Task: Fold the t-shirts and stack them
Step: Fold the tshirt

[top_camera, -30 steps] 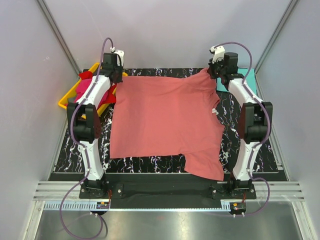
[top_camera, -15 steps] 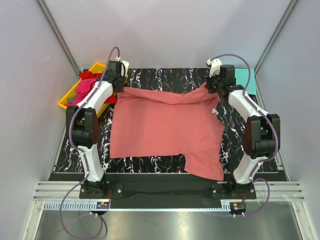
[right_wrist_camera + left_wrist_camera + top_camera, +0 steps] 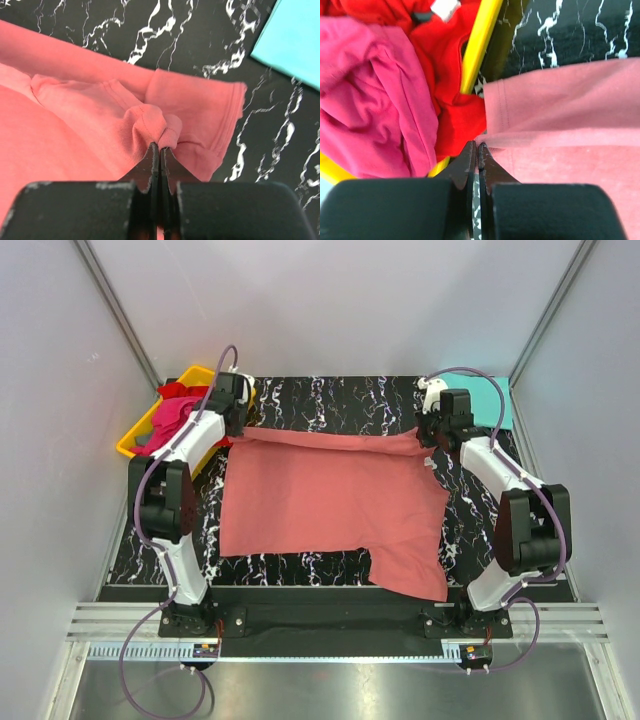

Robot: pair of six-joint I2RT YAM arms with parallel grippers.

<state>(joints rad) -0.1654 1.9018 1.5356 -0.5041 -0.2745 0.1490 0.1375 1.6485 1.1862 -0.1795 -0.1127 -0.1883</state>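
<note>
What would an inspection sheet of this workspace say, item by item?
Surface: black marbled table, largely under the salmon shirt.
Job's things: salmon shirt spread out, far edge folded over; turquoise shirt far right; magenta shirt and red shirt in the tray.
Clutter: yellow tray, far left.
Grippers: left gripper and right gripper shut on salmon shirt.
Cables: purple cables loop over the arms.
Surroundings: grey walls.

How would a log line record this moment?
left gripper: shut on salmon-pink t-shirt | right gripper: shut on it | far edge folded over
</note>
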